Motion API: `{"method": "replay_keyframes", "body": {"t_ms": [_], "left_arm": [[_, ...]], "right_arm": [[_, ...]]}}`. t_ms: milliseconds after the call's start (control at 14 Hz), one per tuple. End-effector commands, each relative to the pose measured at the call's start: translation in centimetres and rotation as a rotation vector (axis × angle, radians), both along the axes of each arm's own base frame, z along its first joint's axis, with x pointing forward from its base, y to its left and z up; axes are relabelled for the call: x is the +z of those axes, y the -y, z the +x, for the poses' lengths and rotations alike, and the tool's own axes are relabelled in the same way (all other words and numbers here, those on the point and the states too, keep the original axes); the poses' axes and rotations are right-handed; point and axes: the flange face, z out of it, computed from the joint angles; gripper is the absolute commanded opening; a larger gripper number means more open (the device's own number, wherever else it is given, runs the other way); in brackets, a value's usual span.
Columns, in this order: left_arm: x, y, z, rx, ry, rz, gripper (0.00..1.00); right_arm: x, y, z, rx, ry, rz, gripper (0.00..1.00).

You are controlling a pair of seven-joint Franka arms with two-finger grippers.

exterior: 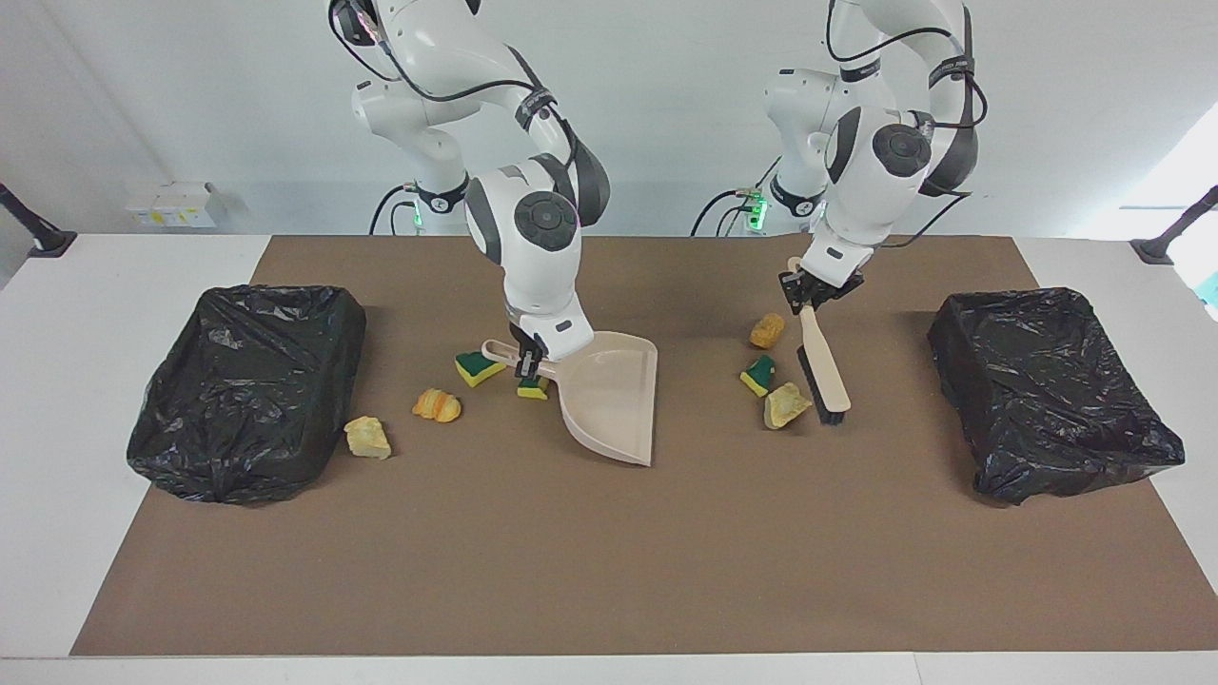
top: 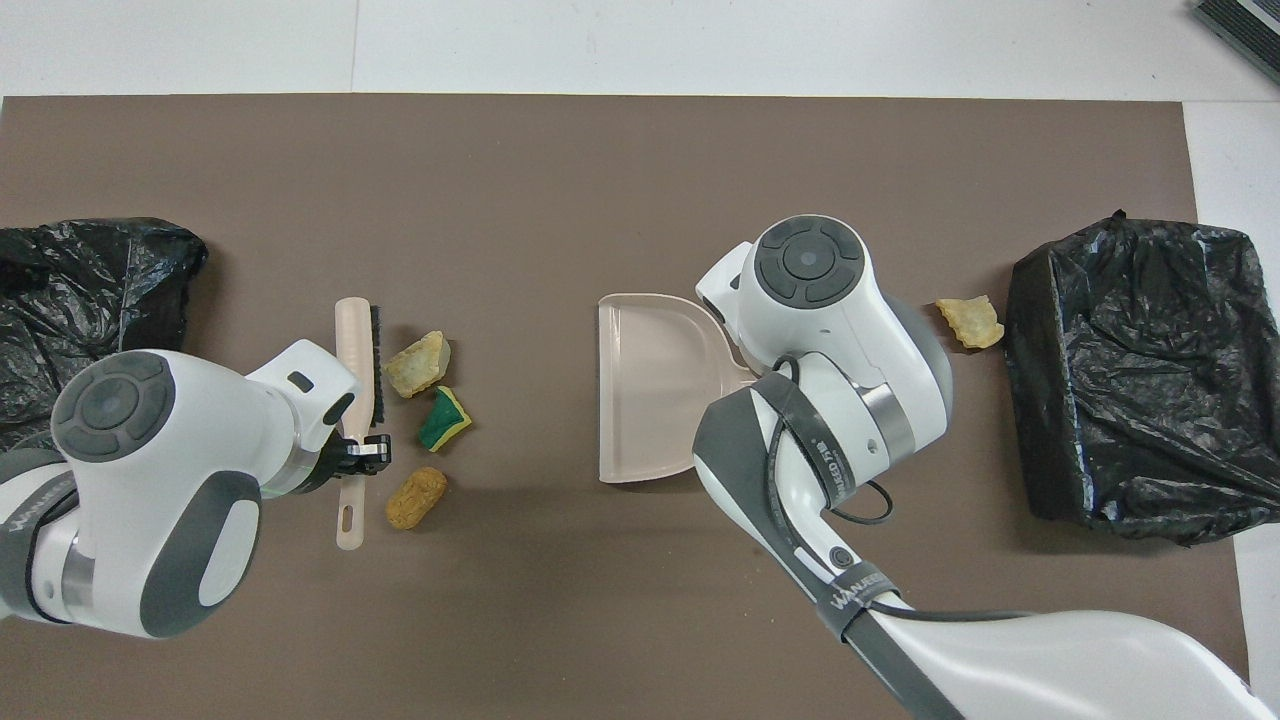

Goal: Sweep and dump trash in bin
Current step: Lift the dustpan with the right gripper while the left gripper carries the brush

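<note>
Gripping brush [exterior: 824, 366] handle in left gripper [exterior: 816, 290], dustpan [exterior: 609, 400] handle in right gripper [exterior: 529, 358]. Sweeping best with bristles low, pushing centre-right scraps [exterior: 773, 377] toward pan mouth. Brush long axis running near-vertical in frame, head pointing down. Remaining trash [exterior: 437, 404] lying centre-left.

Bright, even, sharp views; soft shadows under arms, window glare at edge.

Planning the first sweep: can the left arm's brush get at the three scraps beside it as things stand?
Probably yes. The left end effector holds the brush, bristles beside the foam chunk, green sponge piece and bread-like lump; bare mat lies between them and the dustpan.
</note>
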Motion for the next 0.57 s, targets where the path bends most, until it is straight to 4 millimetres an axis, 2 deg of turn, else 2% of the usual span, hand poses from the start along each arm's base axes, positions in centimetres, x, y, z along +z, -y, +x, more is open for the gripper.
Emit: {"method": "replay_keyframes", "body": {"t_ms": [0, 71, 214, 499], "left_arm": [[-1.4, -2.3, 1.0, -0.047, 0.015, 0.005, 0.00], [-1.9, -2.9, 1.1, -0.047, 0.011, 0.006, 0.00], [-2.8, -2.8, 0.9, -0.043, 0.013, 0.004, 0.00], [-5.1, -1.7, 0.2, 0.006, 0.002, -0.053, 0.00]], "right_arm": [[0.5, 1.0, -1.0, 0.054, 0.018, 0.004, 0.00], [0.6, 0.7, -1.1, 0.059, 0.021, 0.006, 0.00], [0.6, 0.6, -1.1, 0.061, 0.022, 0.003, 0.00], [0.5, 0.4, -1.2, 0.057, 0.025, 0.002, 0.00]]}}
